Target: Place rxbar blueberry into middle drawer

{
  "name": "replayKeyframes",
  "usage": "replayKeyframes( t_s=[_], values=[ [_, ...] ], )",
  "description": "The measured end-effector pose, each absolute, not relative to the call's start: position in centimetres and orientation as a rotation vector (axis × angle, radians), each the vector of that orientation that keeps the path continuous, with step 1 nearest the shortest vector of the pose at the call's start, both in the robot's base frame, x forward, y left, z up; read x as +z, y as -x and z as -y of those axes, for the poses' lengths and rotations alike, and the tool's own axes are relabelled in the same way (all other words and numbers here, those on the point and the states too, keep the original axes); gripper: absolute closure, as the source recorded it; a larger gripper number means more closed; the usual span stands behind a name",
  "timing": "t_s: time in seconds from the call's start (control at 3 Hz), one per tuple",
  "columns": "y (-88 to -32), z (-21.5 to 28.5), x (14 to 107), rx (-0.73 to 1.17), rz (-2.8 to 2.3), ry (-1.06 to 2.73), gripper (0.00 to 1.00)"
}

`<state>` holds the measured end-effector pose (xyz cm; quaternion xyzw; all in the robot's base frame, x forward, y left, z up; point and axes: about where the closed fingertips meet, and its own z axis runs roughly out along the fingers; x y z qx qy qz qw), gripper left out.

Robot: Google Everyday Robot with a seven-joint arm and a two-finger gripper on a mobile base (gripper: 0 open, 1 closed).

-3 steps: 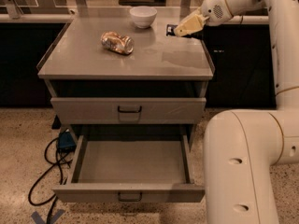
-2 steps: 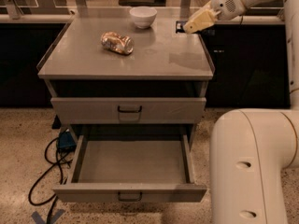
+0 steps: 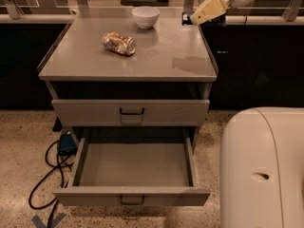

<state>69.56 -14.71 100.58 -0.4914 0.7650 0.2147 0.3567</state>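
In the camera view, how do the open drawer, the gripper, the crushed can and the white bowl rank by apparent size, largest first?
1. open drawer
2. gripper, above the table's back right corner
3. crushed can and white bowl: alike; the bowl is farther, so unsure.

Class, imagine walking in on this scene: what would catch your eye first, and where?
The middle drawer gaping open low on the cabinet draws the eye first. Next, the pincer at the back right corner of the top, with a small dark object at its tip. A crushed shiny can lies on the top near a white bowl.
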Motion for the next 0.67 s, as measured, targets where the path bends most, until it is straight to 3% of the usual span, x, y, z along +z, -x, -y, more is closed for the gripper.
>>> replayKeyframes(
  t_s=[0.67],
  values=[
    [-68.6, 13.5, 100.3, 0.601, -2.056, 1.233, 1.00]
  ],
)
